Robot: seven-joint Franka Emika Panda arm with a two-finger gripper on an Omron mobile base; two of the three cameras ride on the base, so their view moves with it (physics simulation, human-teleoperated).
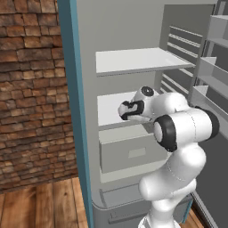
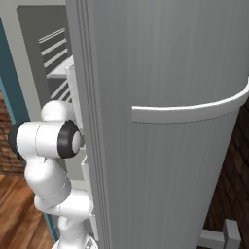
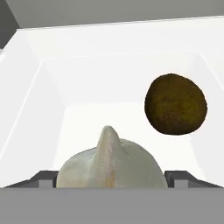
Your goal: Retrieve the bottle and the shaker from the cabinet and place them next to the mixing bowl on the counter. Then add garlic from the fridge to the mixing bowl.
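The fridge (image 1: 84,89) stands open, with pale grey walls and white shelves. My arm reaches onto its middle shelf (image 1: 109,109), the gripper (image 1: 126,110) pointing inward. In the hand view a pale garlic bulb (image 3: 113,162) with a pointed tip lies in a white tray, right in front of the hand. My gripper (image 3: 113,179) is open, one fingertip (image 3: 46,178) on each side of the bulb. The bottle, shaker, cabinet, mixing bowl and counter are out of view.
A round brown fruit-like thing (image 3: 176,103) lies in the same tray (image 3: 52,100), behind and to the right of the garlic. The fridge door (image 2: 165,73) with its curved handle (image 2: 194,111) stands close on the arm's right. A drawer (image 1: 131,153) sits below the shelf.
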